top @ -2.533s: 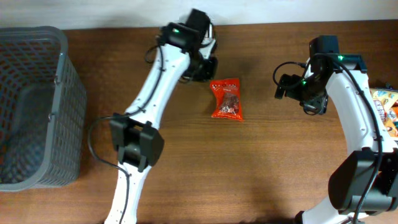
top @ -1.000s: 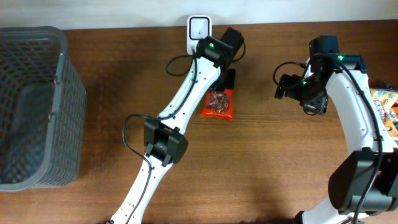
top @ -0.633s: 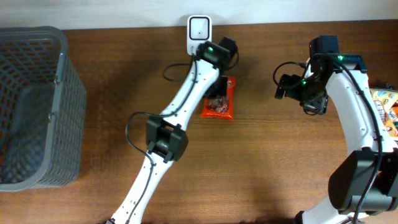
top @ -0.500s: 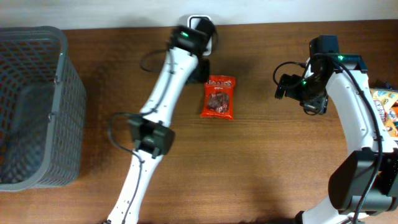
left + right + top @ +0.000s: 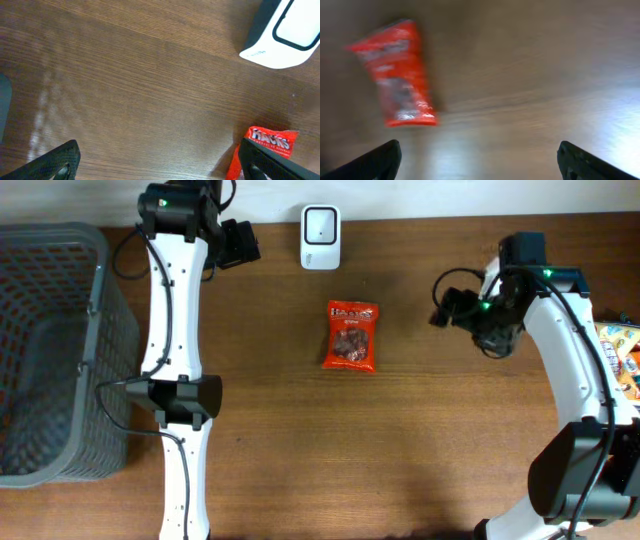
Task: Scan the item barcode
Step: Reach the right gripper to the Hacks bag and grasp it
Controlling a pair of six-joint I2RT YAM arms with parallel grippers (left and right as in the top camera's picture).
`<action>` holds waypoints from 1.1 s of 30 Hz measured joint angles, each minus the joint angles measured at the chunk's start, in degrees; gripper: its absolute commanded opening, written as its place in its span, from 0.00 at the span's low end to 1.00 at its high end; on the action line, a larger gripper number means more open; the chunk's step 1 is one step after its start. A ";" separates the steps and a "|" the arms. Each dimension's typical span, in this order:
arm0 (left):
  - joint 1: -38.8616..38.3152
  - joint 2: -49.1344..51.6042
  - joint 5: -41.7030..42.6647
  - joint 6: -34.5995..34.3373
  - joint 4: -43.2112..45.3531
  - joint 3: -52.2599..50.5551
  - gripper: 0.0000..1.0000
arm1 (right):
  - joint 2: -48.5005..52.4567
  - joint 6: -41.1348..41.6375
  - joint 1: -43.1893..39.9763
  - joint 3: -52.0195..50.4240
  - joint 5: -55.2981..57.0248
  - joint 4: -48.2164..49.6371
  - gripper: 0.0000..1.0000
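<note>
Left pincer [image 5: 243,243] spread wide, empty, red packet [image 5: 350,335] lying well apart

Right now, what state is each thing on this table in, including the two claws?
red snack packet, lying flat on the table, label up, nothing touching it.
white scanner, at the table's far edge, apart from the packet.
grey basket, at the left side, nothing visible inside.
left gripper, open, empty.
right gripper, open, empty.
</note>
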 measured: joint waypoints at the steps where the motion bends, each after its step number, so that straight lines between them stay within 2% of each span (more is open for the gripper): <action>1: 0.07 0.00 0.00 0.00 0.00 0.00 0.99 | 0.00 -0.04 0.26 0.00 -2.19 1.25 0.98; 5: -0.09 0.00 0.02 0.00 -0.02 0.00 0.99 | 0.00 -0.02 6.49 0.00 -3.89 7.30 0.98; 9: -0.07 0.00 0.02 0.00 0.00 0.00 0.99 | 1.18 2.23 16.02 0.00 3.17 10.05 0.98; 14: -0.07 0.00 0.02 0.00 0.00 0.00 0.99 | 8.22 9.22 22.88 -0.02 12.55 15.67 1.00; 20: -0.07 0.00 0.02 0.00 -0.02 0.00 0.99 | 17.51 10.86 27.56 -0.04 15.69 22.40 0.94; 26: -0.07 0.00 0.02 0.00 -0.02 0.00 0.99 | 21.09 11.45 27.89 -0.04 19.74 23.89 0.63; 28: -0.07 0.00 0.02 0.00 -0.02 0.00 0.99 | 21.22 11.43 28.04 -0.04 20.13 23.91 0.59; 29: -0.07 0.00 0.02 0.00 -0.02 0.00 0.99 | 21.22 11.52 28.04 -0.04 20.15 23.91 0.53; 32: -0.07 0.00 0.02 0.00 -0.02 0.00 0.99 | 21.22 11.72 28.09 -0.02 20.28 24.33 0.52; 33: -0.07 0.00 0.02 0.00 -0.02 0.00 0.99 | 21.22 11.74 28.09 0.11 20.31 24.30 0.48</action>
